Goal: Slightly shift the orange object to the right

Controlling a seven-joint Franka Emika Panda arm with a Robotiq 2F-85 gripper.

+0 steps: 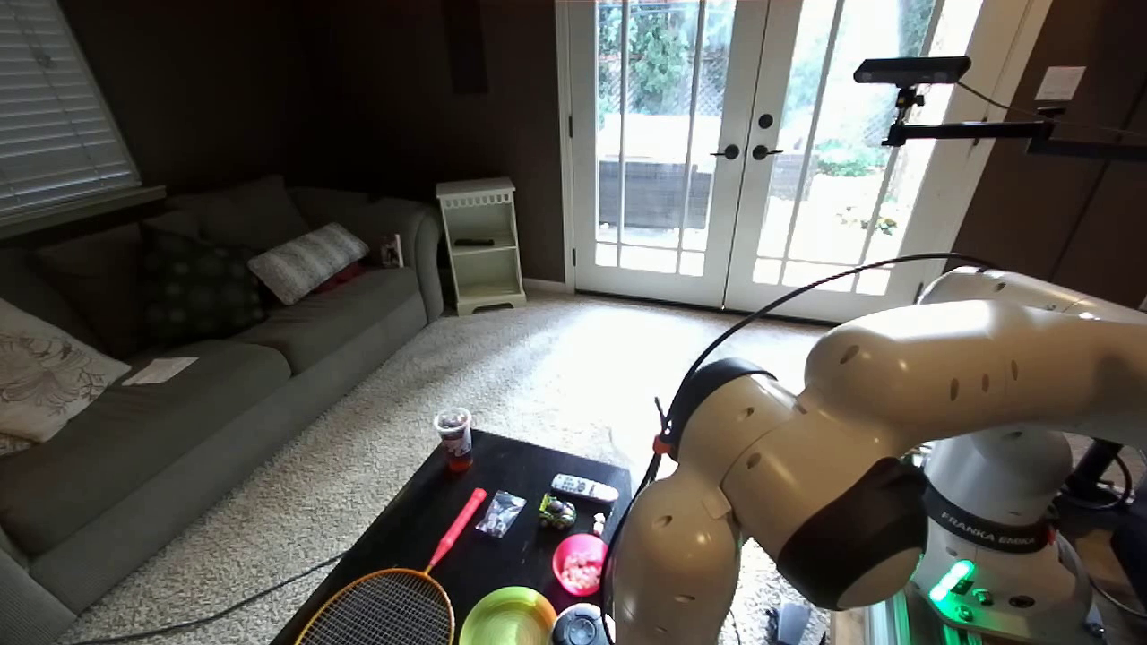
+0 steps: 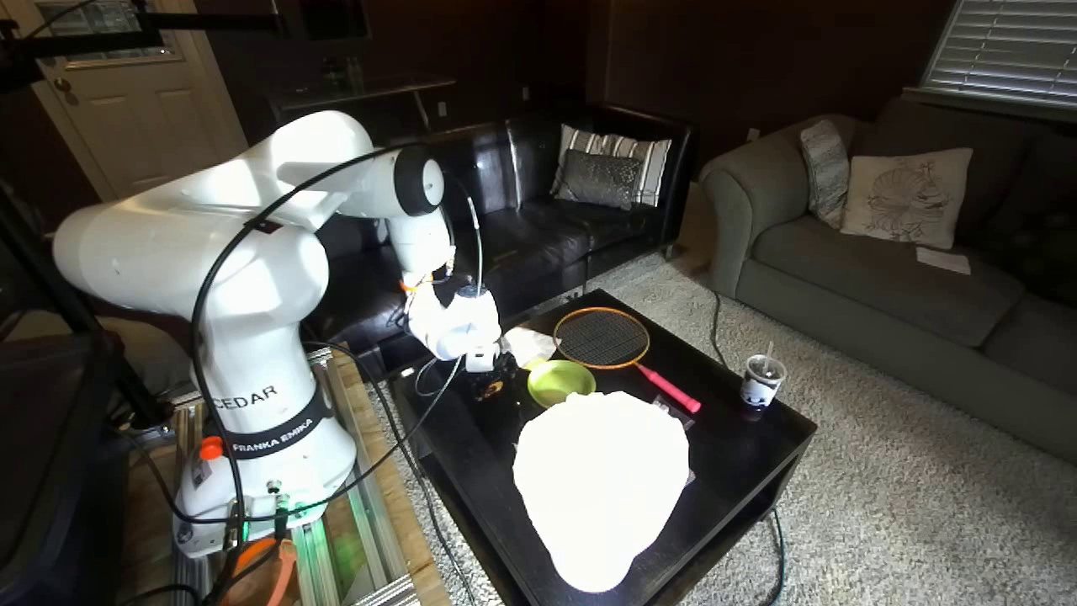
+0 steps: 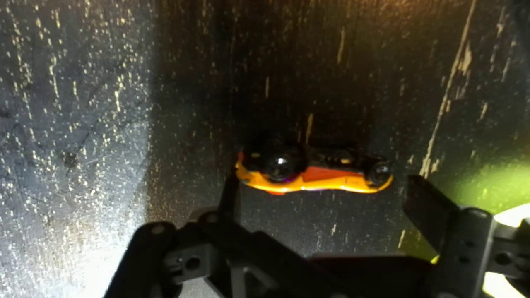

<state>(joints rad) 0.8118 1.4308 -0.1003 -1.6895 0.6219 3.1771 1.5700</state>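
While the jaws stand wide apart at the bottom of the wrist view, the orange toy car (image 3: 329, 174) lies between their tips on the counter (image 3: 198, 95), at frame centre. A gap separates the car from the tip at frame right; contact at frame left cannot be determined. The car has a low, elongated, glossy shell and round black wheels along its upper side. The counter finish is dark, with pale flecks. In an exterior view, a shallow, round green bowl (image 2: 560, 385) is near the centre; a racket (image 2: 614, 345) with an oval mesh head lies to its upper right, and a clear tapered cup (image 2: 760, 389) stands at frame right. In an exterior view, a pink bowl (image 1: 581, 544) of lumpy pieces is at lower centre.
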